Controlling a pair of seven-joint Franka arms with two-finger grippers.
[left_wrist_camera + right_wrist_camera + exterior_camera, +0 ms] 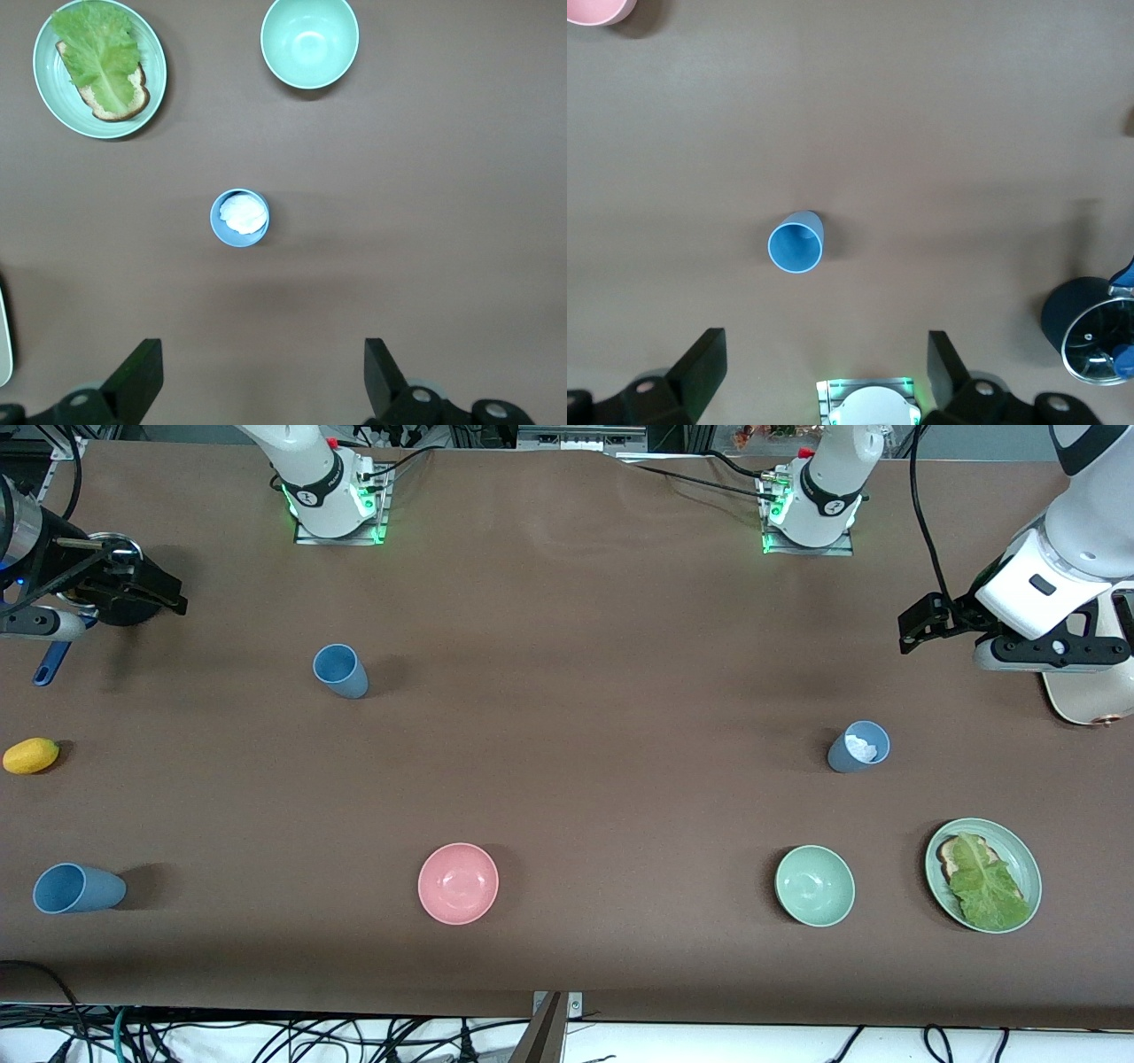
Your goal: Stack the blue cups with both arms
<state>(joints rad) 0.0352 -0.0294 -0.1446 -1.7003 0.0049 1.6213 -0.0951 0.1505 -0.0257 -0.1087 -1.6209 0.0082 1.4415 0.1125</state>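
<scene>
Three blue cups stand upright and well apart on the tabletop point(567, 974). Taking the pink bowl point(458, 883) as landmark: the empty cup point(340, 670) is farther from the front camera than it, the filled cup point(858, 747), holding something white, is toward the left arm's end, and the end cup point(78, 888) sits at the right arm's end.

The left tool point(261, 376) hangs wide open and empty above the filled cup; the right tool point(824, 372) hangs equally open and empty above the empty cup.

These tumblers look light, stiff and smooth, so they could tip or slip. Pinching one wall at the rim seems safest.
</scene>
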